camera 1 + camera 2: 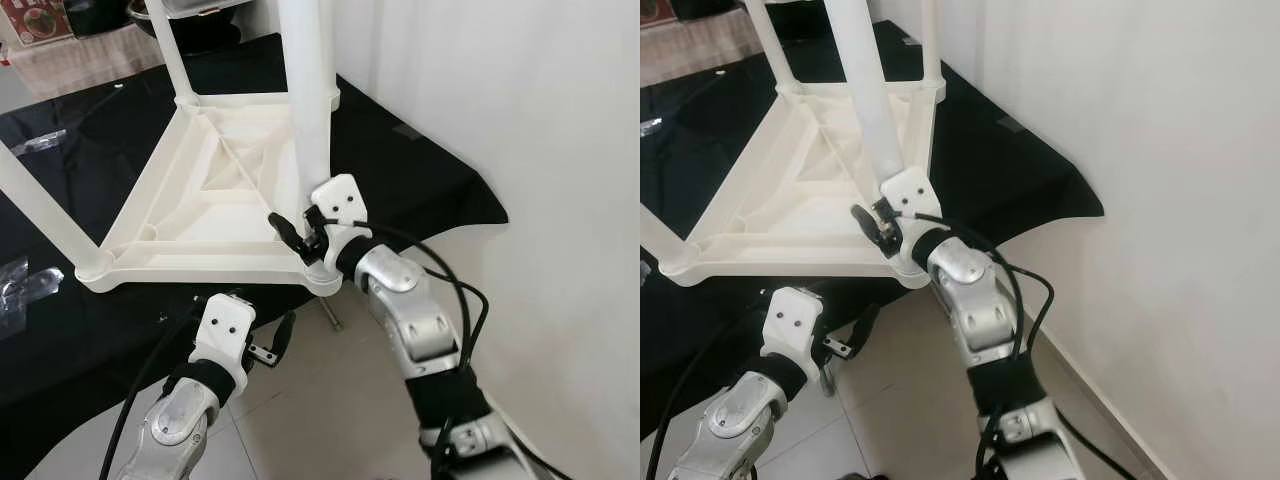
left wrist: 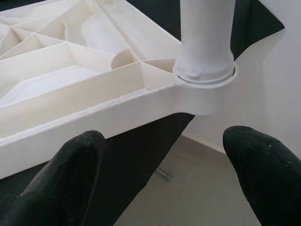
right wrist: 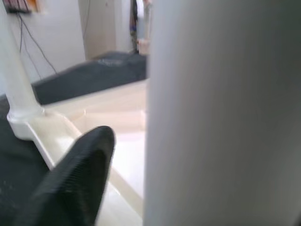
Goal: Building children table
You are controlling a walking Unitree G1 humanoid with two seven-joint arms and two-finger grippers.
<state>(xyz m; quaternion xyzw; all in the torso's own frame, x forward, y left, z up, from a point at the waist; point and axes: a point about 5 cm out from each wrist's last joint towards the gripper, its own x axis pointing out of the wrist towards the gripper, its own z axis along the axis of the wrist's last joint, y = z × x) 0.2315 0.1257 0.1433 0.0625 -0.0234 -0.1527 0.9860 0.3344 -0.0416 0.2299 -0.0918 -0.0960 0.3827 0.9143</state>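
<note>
Item: children's table top (image 1: pixel 215 215), white moulded plastic, lying upside down on a table (image 1: pixel 420 180) draped in black cloth, its ribbed underside facing up. Its near right corner overhung the cloth's near edge, above the tiled floor (image 1: pixel 300 400).

Legs: four white tubes stood in the corner sockets. The near right leg (image 1: pixel 308 110) was upright in its socket (image 2: pixel 205 89), and the left wrist view showed it seated down to the collar.

Right pincer (image 1: pixel 296 236): beside the near right leg, well above the socket. One black finger (image 3: pixel 77 176) lay beside the tube; whether it clamped the leg could not be told.

Left pincer (image 1: pixel 272 345): fingers spread wide, holding nothing, hanging below and just in front of the near right corner.

Step in hand, as judged: seating the near right leg. Done well, the push would run straight down the tube's axis, with the left pincer bracing the overhanging corner against tipping.

Containers: the underside's ribbed compartments (image 2: pixel 70 80) held nothing. Clear plastic wrapping (image 1: pixel 25 285) lay on the cloth at left.
</note>
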